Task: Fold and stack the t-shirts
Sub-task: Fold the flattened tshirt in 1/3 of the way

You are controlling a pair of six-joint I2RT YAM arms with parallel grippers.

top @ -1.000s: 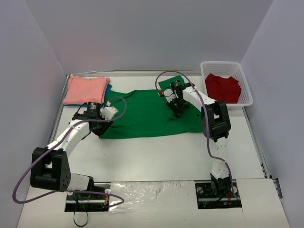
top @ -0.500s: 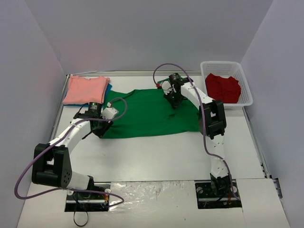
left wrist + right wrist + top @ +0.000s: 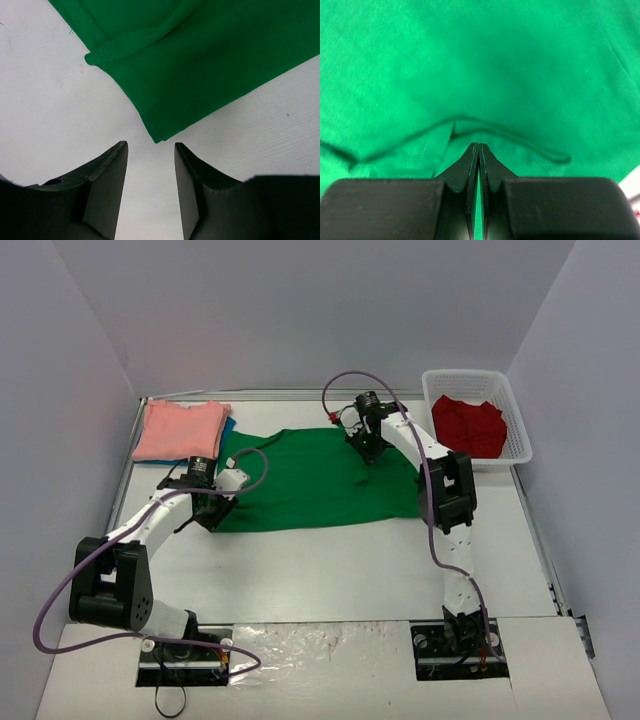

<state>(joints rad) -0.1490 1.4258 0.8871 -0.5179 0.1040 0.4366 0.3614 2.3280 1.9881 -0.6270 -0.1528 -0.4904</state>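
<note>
Dragging a pinch of the green t-shirt (image 3: 300, 485) toward 12 o'clock, your right claw (image 3: 366, 448) sits nearer the far hem than 1 s ago, fingers shut on a raised fold. Meanwhile your left claw (image 3: 150, 145) hangs open just short of the shirt's 7 o'clock corner, gripping nothing. Fold prob. only starting. The pink t-shirt (image 3: 180, 428) lies over the teal t-shirt (image 3: 228, 425) at 10 o'clock; the red t-shirt (image 3: 468, 425) is in the basket (image 3: 518, 420) at 2. Room to move lies on the table (image 3: 330, 560) toward 6.
</note>
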